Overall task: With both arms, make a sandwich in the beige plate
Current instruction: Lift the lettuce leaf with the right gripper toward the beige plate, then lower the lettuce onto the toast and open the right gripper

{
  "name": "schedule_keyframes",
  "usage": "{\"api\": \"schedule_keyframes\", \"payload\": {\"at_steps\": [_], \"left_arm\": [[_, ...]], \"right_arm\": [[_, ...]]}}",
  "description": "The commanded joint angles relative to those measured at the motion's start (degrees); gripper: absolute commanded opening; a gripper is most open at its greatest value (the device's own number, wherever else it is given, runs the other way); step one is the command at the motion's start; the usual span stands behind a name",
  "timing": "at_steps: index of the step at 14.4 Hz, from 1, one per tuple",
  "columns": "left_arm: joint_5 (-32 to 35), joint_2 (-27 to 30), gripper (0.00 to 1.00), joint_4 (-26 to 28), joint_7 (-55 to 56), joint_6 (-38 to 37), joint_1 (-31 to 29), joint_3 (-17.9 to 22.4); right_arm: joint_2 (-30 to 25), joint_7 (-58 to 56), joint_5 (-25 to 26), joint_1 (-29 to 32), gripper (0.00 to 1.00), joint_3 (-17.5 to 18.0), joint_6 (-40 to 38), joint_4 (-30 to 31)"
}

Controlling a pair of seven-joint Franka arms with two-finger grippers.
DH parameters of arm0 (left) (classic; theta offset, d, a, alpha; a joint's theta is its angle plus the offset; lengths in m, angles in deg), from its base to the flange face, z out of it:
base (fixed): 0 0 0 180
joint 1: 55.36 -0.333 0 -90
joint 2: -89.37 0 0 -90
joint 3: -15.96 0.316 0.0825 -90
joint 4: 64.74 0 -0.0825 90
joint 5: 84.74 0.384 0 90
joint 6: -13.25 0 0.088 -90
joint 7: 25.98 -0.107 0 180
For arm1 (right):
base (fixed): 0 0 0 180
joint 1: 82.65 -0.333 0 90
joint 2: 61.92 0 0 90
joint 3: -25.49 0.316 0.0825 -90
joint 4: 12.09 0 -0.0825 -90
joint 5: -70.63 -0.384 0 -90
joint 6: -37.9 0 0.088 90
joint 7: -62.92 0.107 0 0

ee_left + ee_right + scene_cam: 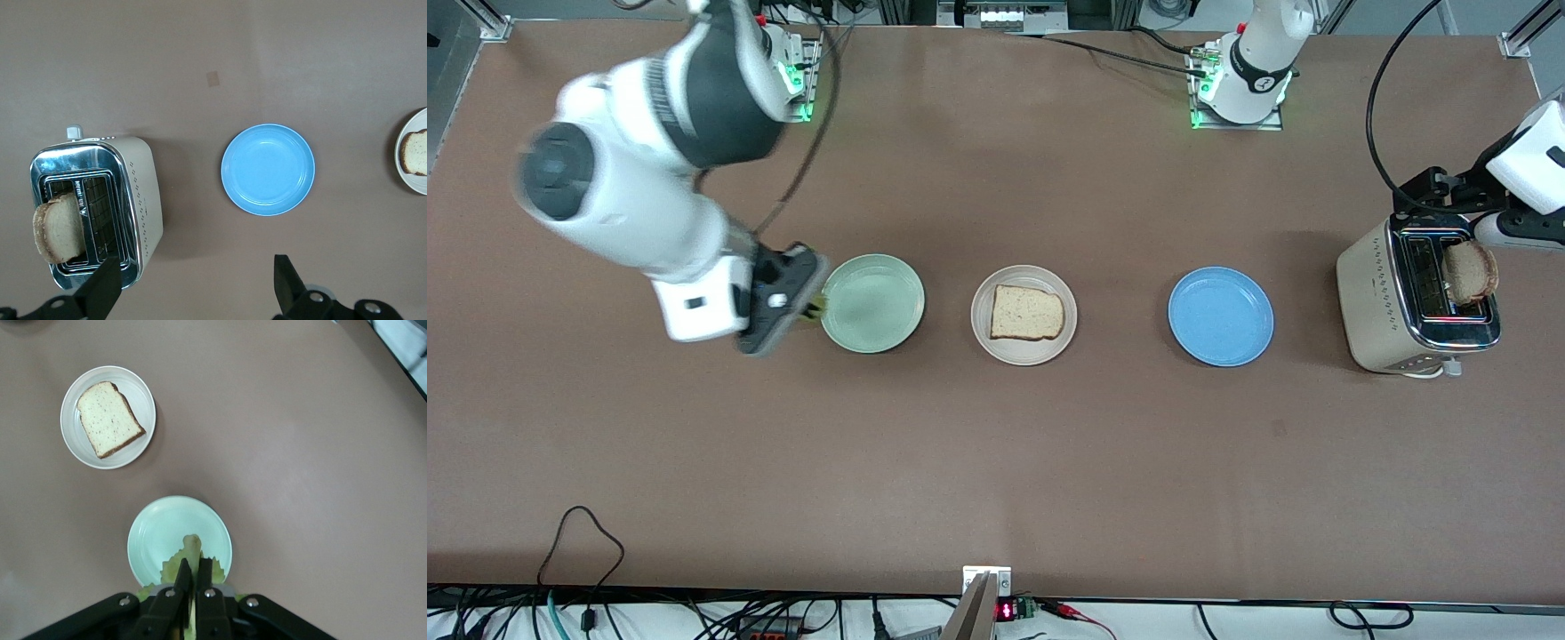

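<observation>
Right tool (195, 577) is pinched tight on the lettuce leaf (189, 555), hanging over the rim of the mint-green plate (876, 307) at the edge toward the right arm's end of the bench. What your next move probably hinges on: the beige plate (1024, 315) with one bread slice (1027, 313) on it sits just beside the mint-green one, toward the left arm's end, so you'd carry the leaf straight across the green plate along the row of plates. In the right wrist view the leaf pokes out lengthwise past the fingertips, roughly in line with the tool's reach, so I'd guess it'll lay long-ways over the slice, which lies flat and a bit skewed on its plate.

Left tool (193, 283) has its fingers spread wide, holding nothing, up over the toaster (1416, 298) at its own end of the bench. The second bread slice (1471, 272) stands upright in the slot, sticking up out of the top, and that arm is clearly the nearer one for it. The blue plate (1220, 316) lies between the toaster and the beige plate.

Bench (996, 462) is flat brown stuff, with open space around the plates for either arm.
</observation>
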Motion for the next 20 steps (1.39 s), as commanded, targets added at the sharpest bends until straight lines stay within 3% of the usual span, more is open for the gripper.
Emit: {"api": "schedule_keyframes", "payload": {"at_steps": [1, 9, 15, 20], "left_arm": [[-0.60, 1.05, 1.00, 0.70, 0.34, -0.10, -0.45, -0.49], [-0.60, 1.05, 1.00, 0.70, 0.33, -0.36, -0.36, -0.40], [-0.60, 1.05, 1.00, 0.52, 0.34, -0.36, -0.45, -0.40], [-0.60, 1.05, 1.00, 0.52, 0.34, -0.36, -0.45, -0.40]], "right_arm": [[3.16, 0.64, 0.30, -3.67, 0.00, 1.19, 4.69, -0.53], [11.06, 0.64, 0.56, -2.53, 0.00, 15.60, 19.64, -3.95], [17.66, 1.34, 1.00, -3.76, 0.00, 19.39, 26.50, -4.31], [20.83, 12.75, 11.00, -3.94, 0.00, 25.89, 32.82, -4.31]]}}
